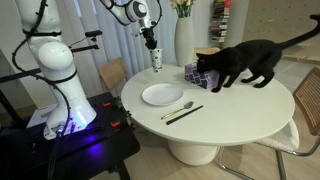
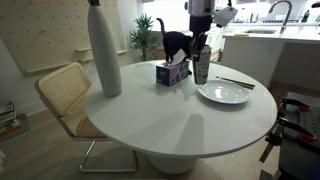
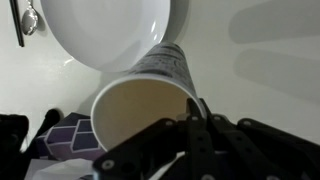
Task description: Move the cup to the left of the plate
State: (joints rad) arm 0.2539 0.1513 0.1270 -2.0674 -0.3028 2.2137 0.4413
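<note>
The cup (image 2: 201,68) hangs just beside the plate (image 2: 224,94), its rim clenched in the jaws. It looks lifted off the surface (image 2: 180,125), presumably to pass the plate without dragging. A cat (image 1: 245,62) stands beyond the plate.

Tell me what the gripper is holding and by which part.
The gripper appears shut on the cup, gripping its upper rim on one side; the exact contact is partly hidden.

- Round white table (image 1: 240,115)
- White plate (image 1: 162,95) near its edge
- Spoon (image 1: 178,108) and dark slim utensil (image 1: 186,114) beside the plate
- Tall white vase (image 2: 103,50)
- Purple patterned box (image 2: 170,73)
- Black cat (image 1: 245,62), standing
</note>
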